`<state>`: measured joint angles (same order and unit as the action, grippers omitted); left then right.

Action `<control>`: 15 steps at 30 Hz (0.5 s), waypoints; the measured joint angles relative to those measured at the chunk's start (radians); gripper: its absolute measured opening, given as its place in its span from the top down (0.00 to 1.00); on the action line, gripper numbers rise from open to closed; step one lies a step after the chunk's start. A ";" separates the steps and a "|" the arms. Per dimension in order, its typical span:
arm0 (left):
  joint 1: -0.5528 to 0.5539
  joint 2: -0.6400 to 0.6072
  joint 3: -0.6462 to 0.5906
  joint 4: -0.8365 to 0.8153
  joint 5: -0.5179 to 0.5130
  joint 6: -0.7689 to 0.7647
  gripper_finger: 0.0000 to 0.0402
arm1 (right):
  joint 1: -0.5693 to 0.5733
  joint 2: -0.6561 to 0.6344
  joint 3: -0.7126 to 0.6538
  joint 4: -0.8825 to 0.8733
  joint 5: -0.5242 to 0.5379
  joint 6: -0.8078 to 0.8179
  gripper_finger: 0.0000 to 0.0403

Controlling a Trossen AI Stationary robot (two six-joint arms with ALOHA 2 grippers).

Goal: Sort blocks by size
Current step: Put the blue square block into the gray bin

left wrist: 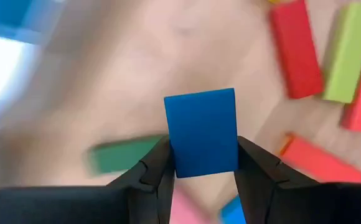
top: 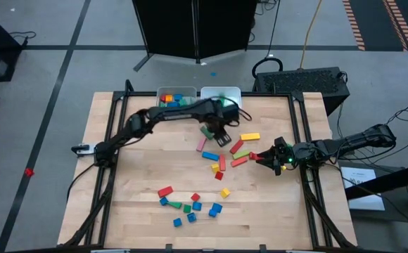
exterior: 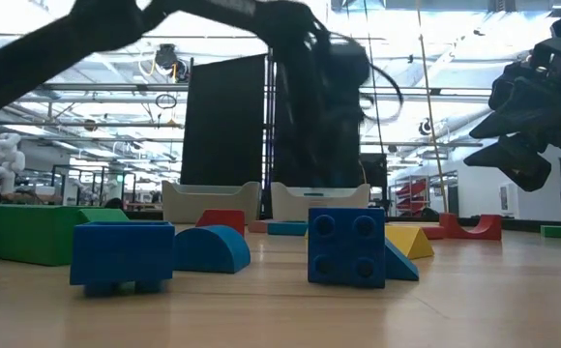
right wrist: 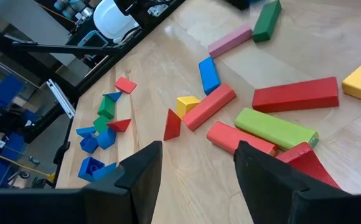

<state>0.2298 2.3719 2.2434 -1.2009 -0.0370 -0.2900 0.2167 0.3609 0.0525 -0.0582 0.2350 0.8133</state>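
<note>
The left gripper (left wrist: 200, 163) is clamped on a blue block (left wrist: 202, 132), lifted above the table (top: 141, 197) near the two far bins (top: 221, 92), presumably for dropping by size, while the right gripper (top: 273, 156), fingers apart, waits beside the long bars (top: 238, 149) at the right.

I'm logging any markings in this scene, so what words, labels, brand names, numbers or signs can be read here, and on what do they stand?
None can be read.
The blocks, the two pale bins and the table show no lettering.
Papers beside the table: any print too small to read.
</note>
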 joint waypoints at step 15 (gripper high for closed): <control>0.354 -0.225 -0.092 -0.236 -0.208 0.069 0.69 | 0.000 0.005 0.000 0.001 0.001 0.010 0.52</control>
<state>0.5840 2.1468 2.1517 -1.4371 -0.2449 -0.2208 0.2168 0.3659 0.0528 -0.0574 0.2356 0.8229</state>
